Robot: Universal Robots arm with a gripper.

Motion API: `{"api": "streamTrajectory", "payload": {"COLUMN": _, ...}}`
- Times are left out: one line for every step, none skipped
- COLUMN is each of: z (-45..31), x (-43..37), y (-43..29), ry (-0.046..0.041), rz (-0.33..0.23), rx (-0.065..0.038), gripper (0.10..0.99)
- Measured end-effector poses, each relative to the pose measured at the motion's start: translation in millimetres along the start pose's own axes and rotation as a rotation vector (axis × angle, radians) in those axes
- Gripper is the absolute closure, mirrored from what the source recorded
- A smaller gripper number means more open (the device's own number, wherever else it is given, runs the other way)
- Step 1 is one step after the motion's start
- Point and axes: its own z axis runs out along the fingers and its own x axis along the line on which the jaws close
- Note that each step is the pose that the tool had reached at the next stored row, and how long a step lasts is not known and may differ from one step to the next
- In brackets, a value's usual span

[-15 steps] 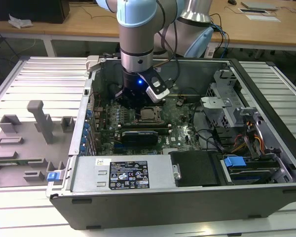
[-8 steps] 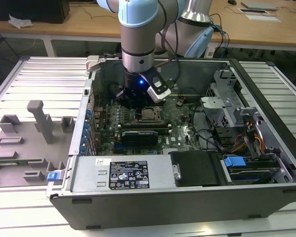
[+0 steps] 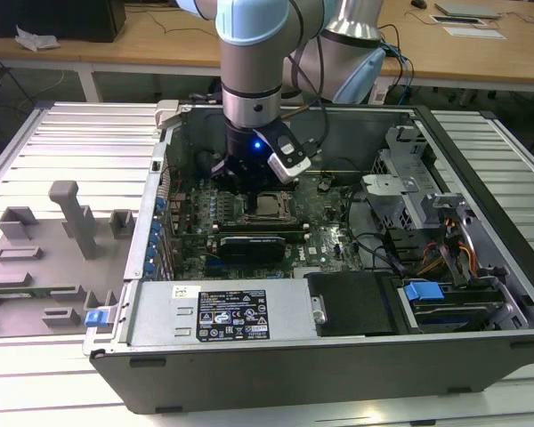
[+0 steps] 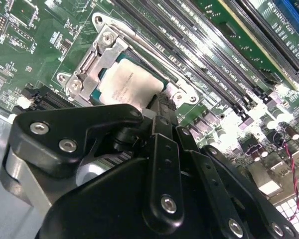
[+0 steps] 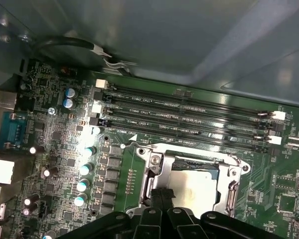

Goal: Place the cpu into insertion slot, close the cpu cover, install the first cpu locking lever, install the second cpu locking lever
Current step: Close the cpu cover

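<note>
The cpu (image 4: 127,84) lies flat in the insertion slot (image 4: 70,82) on the green motherboard, its dull silver top showing in both wrist views (image 5: 197,186). The silver cpu cover (image 4: 102,55) lies down around the chip's edges. A thin metal locking lever (image 4: 139,45) runs along the socket's side nearest the memory slots, and another lever (image 5: 232,193) lies along an adjacent side. My gripper (image 5: 162,195) is shut, its black tips pressed together at the socket's edge and just touching the cover. In the exterior view the gripper (image 3: 249,197) hangs inside the open case, beside the socket (image 3: 271,206).
Long black memory slots (image 5: 189,117) run beside the socket, and a row of capacitors (image 5: 84,169) stands on another side. A long black card (image 3: 254,242), the power supply (image 3: 218,311) and a drive cage (image 3: 409,200) crowd the case. A grey fixture tray (image 3: 44,249) lies at the exterior view's left.
</note>
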Motion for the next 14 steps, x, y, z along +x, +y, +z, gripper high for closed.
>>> {"api": "streamTrajectory", "payload": {"z": 0.0, "x": -0.6, "y": -1.7, "ry": 0.0001, "rz": 0.001, "rx": -0.012, "gripper": 0.980}}
{"api": "streamTrajectory", "payload": {"z": 0.0, "x": -1.1, "y": -3.0, "ry": -0.0004, "rz": 0.001, "rx": -0.023, "gripper": 0.980}}
{"api": "streamTrajectory", "payload": {"z": 0.0, "x": -1.5, "y": -4.0, "ry": -0.0011, "rz": 0.001, "rx": -0.037, "gripper": 0.980}}
{"api": "streamTrajectory", "payload": {"z": 0.0, "x": -1.8, "y": -4.6, "ry": -0.0017, "rz": 0.002, "rx": -0.047, "gripper": 0.980}}
{"api": "streamTrajectory", "payload": {"z": 0.0, "x": -2.1, "y": -5.5, "ry": -0.0021, "rz": 0.002, "rx": -0.056, "gripper": 0.980}}
{"api": "streamTrajectory", "payload": {"z": 0.0, "x": -3.1, "y": -7.6, "ry": -0.0009, "rz": 0.003, "rx": -0.060, "gripper": 0.980}}
{"api": "streamTrajectory", "payload": {"z": 0.0, "x": -3.5, "y": -8.8, "ry": -0.0001, "rz": 0.003, "rx": -0.060, "gripper": 0.980}}
{"api": "streamTrajectory", "payload": {"z": -0.1, "x": -3.7, "y": -10.2, "ry": 0.0013, "rz": 0.004, "rx": -0.060, "gripper": 0.980}}
{"api": "streamTrajectory", "payload": {"z": 0.0, "x": -3.9, "y": -11.5, "ry": 0.0029, "rz": 0.005, "rx": -0.061, "gripper": 0.980}}
{"api": "streamTrajectory", "payload": {"z": 0.1, "x": -4.1, "y": -12.4, "ry": 0.0053, "rz": 0.006, "rx": -0.061, "gripper": 0.980}}
{"api": "streamTrajectory", "payload": {"z": 0.8, "x": -4.4, "y": -13.4, "ry": 0.0098, "rz": 0.008, "rx": -0.062, "gripper": 0.980}}
{"api": "streamTrajectory", "payload": {"z": 1.7, "x": -4.6, "y": -14.0, "ry": 0.0140, "rz": 0.010, "rx": -0.062, "gripper": 0.980}}
{"api": "streamTrajectory", "payload": {"z": 4.2, "x": -5.7, "y": -15.2, "ry": 0.0266, "rz": 0.012, "rx": -0.064, "gripper": 0.980}}
{"api": "streamTrajectory", "payload": {"z": 5.7, "x": -6.6, "y": -15.7, "ry": 0.0360, "rz": 0.013, "rx": -0.065, "gripper": 0.980}}
